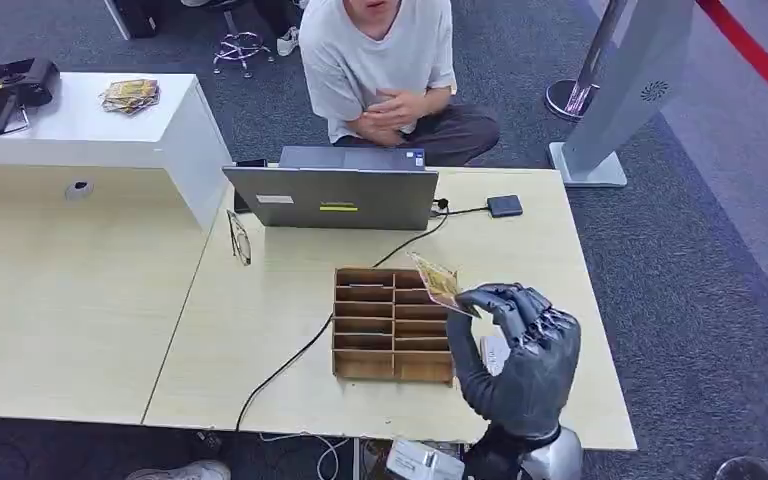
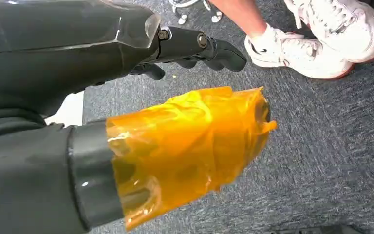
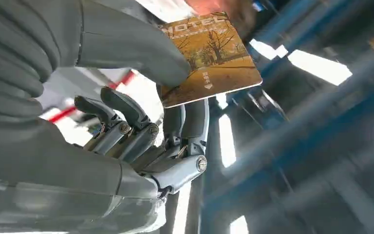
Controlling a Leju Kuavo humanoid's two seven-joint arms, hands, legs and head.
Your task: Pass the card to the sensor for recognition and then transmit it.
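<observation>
The right hand [image 1: 516,340] pinches the card [image 1: 435,281] by one edge between thumb and fingers [image 3: 195,117], so, perhaps, it could slip loose above the wooden box [image 1: 392,324].

The right robot hand [image 3: 141,122] pinches an orange card [image 3: 214,61] between its thumb and fingers [image 3: 195,119].

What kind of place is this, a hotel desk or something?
Probably a mock hotel reception set up for a demo: the right hand holds a hotel card above a wooden slotted card box, by a laptop and a seated person.
</observation>
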